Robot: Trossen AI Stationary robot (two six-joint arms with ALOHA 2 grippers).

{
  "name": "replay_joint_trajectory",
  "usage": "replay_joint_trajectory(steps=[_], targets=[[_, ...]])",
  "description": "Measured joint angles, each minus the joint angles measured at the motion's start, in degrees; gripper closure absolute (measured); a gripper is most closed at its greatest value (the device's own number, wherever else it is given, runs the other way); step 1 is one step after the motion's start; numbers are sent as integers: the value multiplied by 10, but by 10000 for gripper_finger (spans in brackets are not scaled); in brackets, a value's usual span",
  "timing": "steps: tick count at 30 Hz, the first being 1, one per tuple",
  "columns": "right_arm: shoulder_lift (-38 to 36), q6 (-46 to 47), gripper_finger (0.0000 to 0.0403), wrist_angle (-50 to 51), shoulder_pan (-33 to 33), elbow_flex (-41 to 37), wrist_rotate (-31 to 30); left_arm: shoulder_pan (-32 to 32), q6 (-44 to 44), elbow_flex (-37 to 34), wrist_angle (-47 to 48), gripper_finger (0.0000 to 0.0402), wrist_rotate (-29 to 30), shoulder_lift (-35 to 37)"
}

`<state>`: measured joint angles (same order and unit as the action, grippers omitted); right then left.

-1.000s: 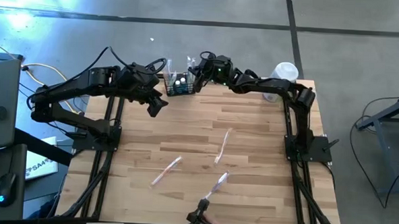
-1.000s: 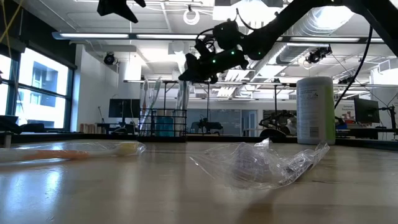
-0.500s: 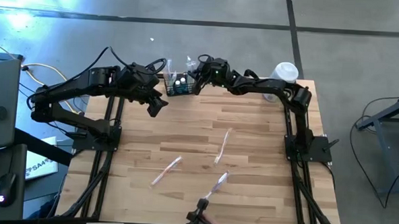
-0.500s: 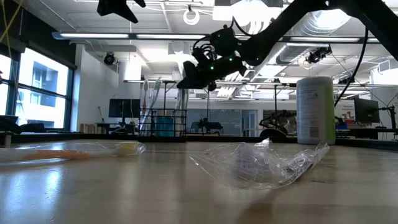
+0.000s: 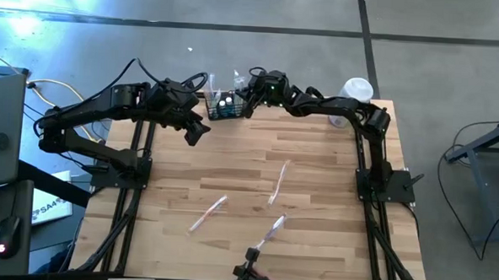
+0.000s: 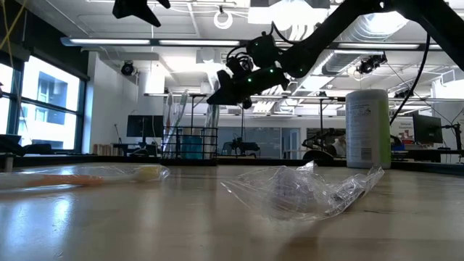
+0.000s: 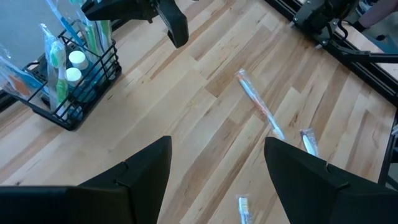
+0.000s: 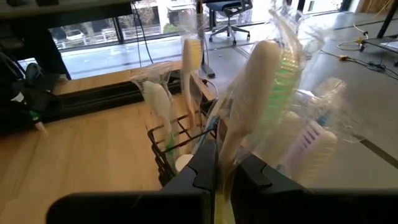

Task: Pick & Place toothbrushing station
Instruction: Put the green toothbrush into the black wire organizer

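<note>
The toothbrushing station, a small black wire rack (image 5: 225,108), stands at the table's far edge with several wrapped toothbrushes upright in it (image 7: 57,62). My right gripper (image 5: 250,94) hangs just right of and above the rack (image 6: 190,143), shut on a wrapped toothbrush with green bristles (image 8: 267,81). My left gripper (image 5: 195,133) waits open to the rack's near left, with nothing between its fingers (image 7: 217,142). My right gripper pinches the wrapped toothbrush's pale handle (image 8: 231,146) between its two fingers, coming nearly level from the table's right. The brush head (image 8: 287,71) stands out beyond the fingertips over the rack (image 8: 174,146). The fingers hide the handle's other end.
Three wrapped toothbrushes lie loose on the wooden table: one mid-table (image 5: 279,183), one near left (image 5: 208,212), one near centre (image 5: 271,232). A tall white cylindrical container (image 5: 357,90) stands at the far right corner (image 6: 367,127).
My right gripper, still shut on the toothbrush, has tipped and sunk a little toward the rack. The rack and the loose toothbrushes have stayed put.
</note>
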<state>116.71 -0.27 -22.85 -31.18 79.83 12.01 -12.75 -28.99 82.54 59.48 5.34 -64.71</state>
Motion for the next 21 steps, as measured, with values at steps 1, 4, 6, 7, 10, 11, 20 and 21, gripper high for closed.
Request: replay_joint_trajectory(steps=[1,4,6,7,10,11,20,21], targets=[[0,0,389,0,0,0,0,0,-1,0,0,147,0,0],[0,-10,389,-1,-1,0,5,0,-12,0,-2,147,0,0],[0,-14,389,-4,-1,0,9,0,-14,0,-2,147,-2,0],[0,-15,389,-6,-1,0,14,0,-15,0,-2,147,-3,0],[0,-16,389,-11,-1,0,16,0,-16,0,-2,147,-3,0],[0,-16,389,-12,-1,0,16,0,-18,0,-2,147,-3,0],[32,-12,383,-20,-1,0,21,0,-26,0,-2,147,-4,0],[36,-11,379,-17,-1,0,17,0,-26,0,-2,147,-4,0]])
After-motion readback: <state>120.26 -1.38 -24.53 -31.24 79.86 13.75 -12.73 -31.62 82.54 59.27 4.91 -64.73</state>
